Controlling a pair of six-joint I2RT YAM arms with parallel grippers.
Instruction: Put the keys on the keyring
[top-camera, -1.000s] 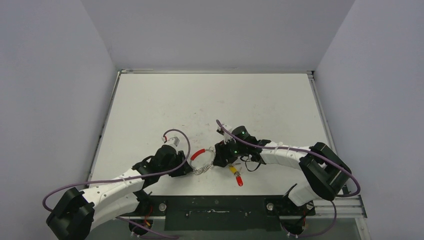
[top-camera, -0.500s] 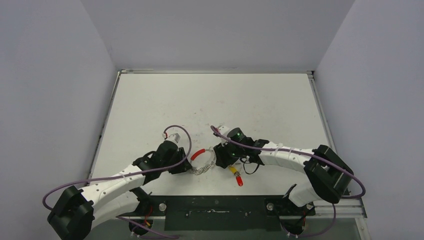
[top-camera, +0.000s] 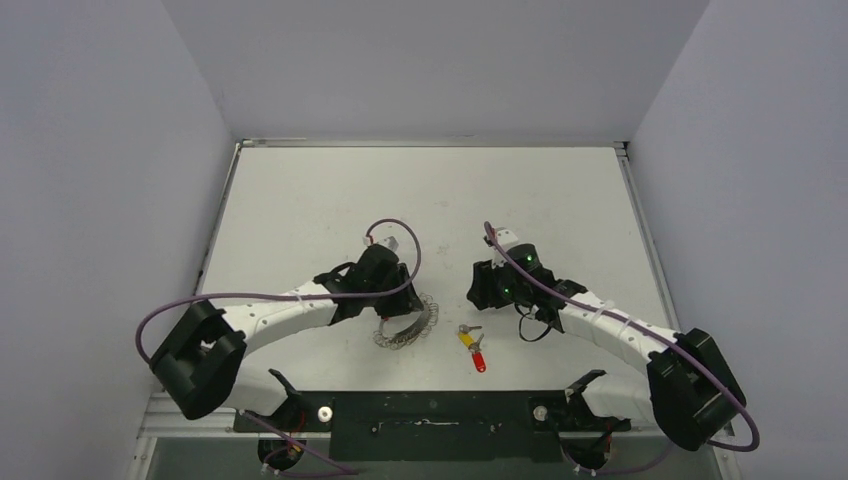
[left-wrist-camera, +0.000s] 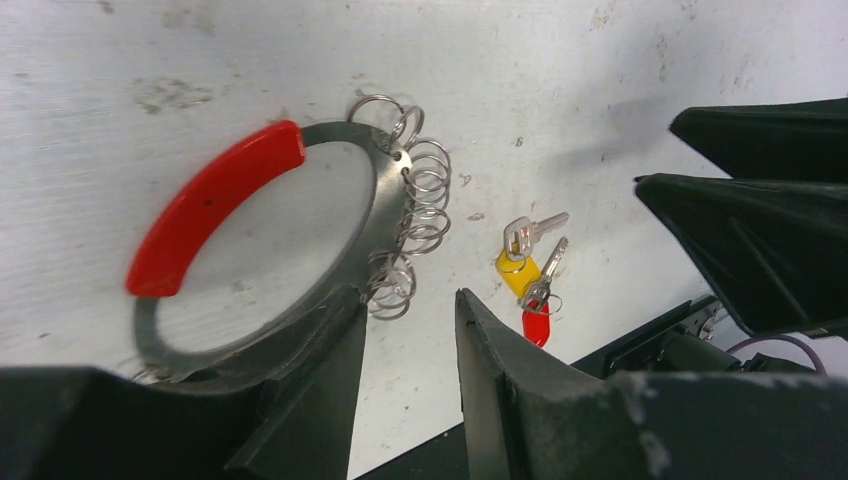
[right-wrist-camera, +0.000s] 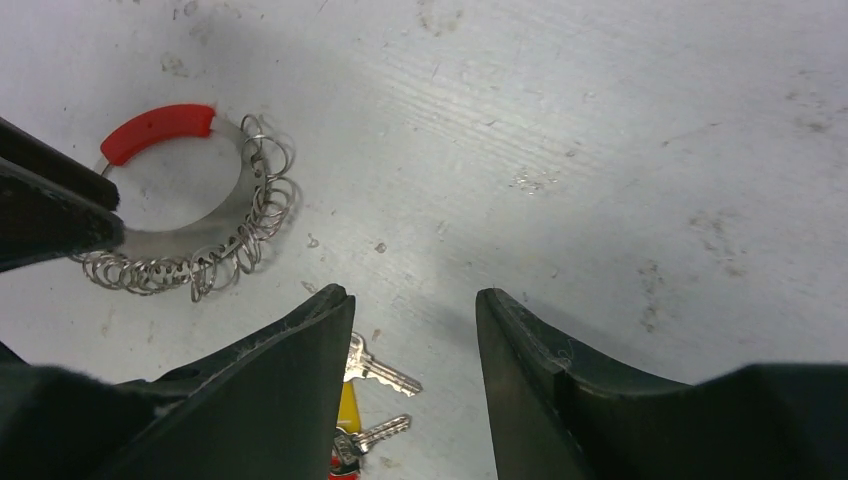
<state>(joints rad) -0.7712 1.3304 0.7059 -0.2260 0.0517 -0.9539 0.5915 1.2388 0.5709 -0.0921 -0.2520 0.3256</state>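
The keyring is a flat metal loop with a red sleeve and several small wire rings. It lies on the table just past my left gripper, which is open with nothing between its fingers. The loop's near arc runs under my left finger. Two keys lie together on the table, one with a yellow head and one with a red head. In the top view they sit at the near edge. My right gripper is open and empty, hovering beside the keys, right of the keyring.
The white table has raised rails at its left and back edges. The black mounting bar runs along the near edge, close to the keys. My right gripper's fingers show at the right of the left wrist view.
Both grippers left the keyring's sides. My right gripper pulled back to the right. My left arm swung right and farther out. The keyring and the keys stayed put.
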